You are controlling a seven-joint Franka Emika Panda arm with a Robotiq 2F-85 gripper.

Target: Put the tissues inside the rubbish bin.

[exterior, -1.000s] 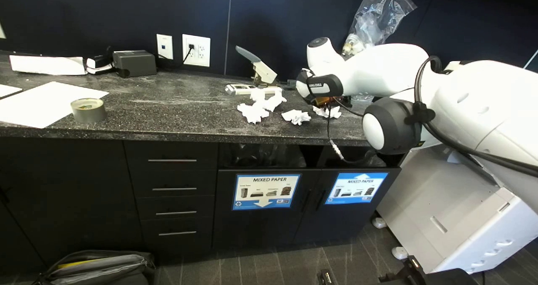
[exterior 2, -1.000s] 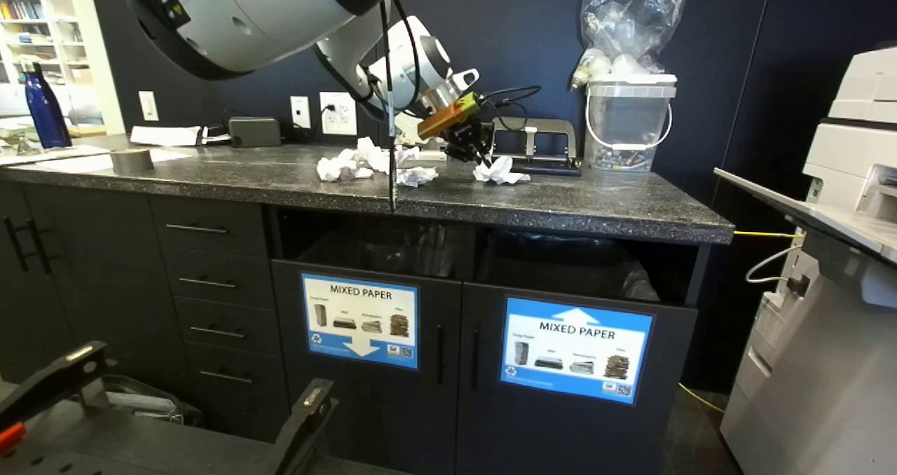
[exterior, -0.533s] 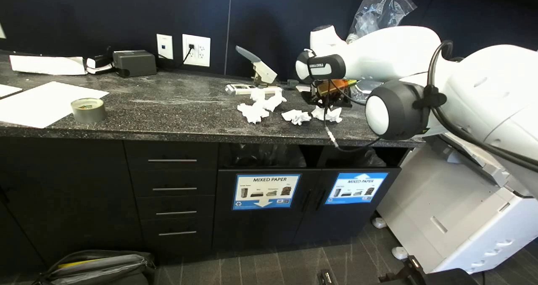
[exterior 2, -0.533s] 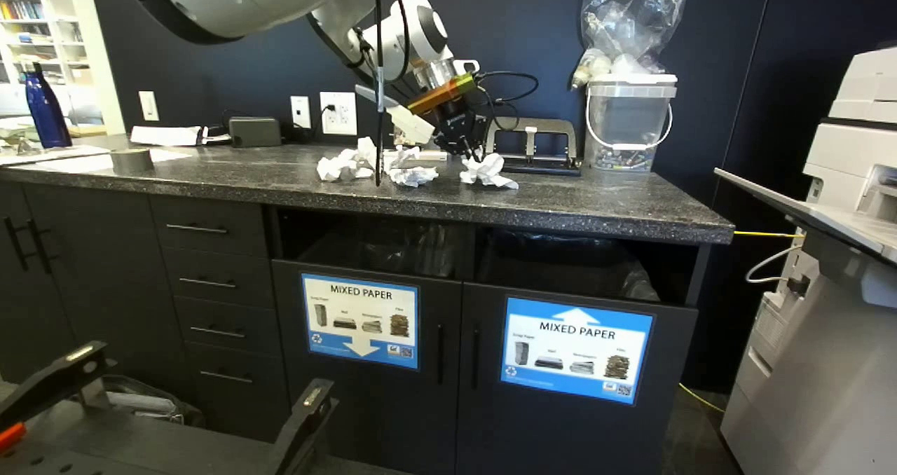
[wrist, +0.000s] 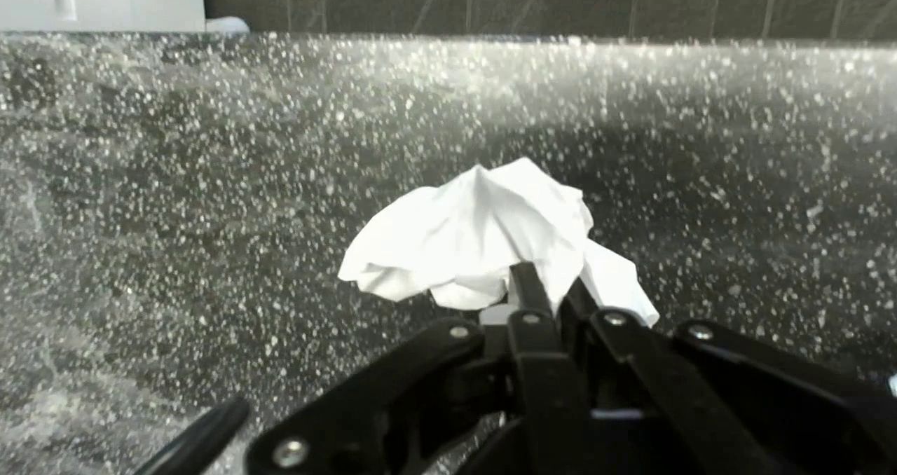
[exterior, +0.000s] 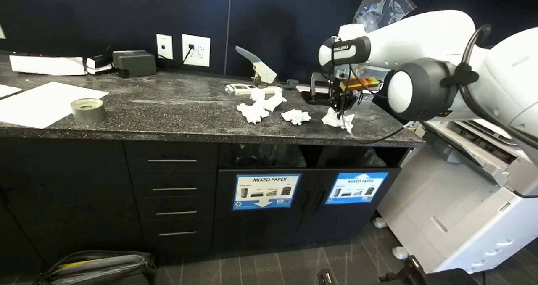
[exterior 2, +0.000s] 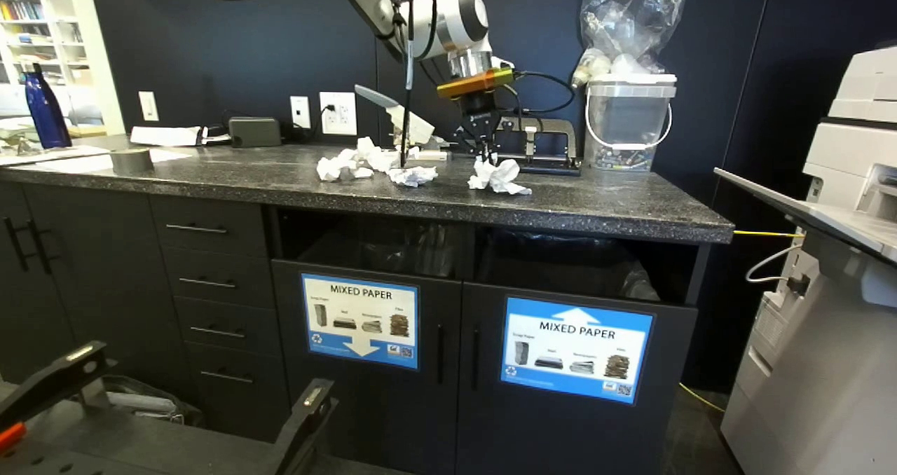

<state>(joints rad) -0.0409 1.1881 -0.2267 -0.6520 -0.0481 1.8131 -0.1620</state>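
The black two-fingered gripper is pinching a crumpled white paper tissue between its narrow tips; most of the paper is protruding toward ten o'clock in the wrist view, so the off-centre hold is probably risking a slip. In an exterior view, a dark, plastic-lined bin is sitting at five o'clock from the gripper, below the speckled black stone counter; a shallow approach is likely inviting its front edge to scrape the tissue loose. At nine o'clock, other crumpled white paper tissues are lying uncollected, and a thin black cable is dangling before them, perhaps threatening to sweep them aside.
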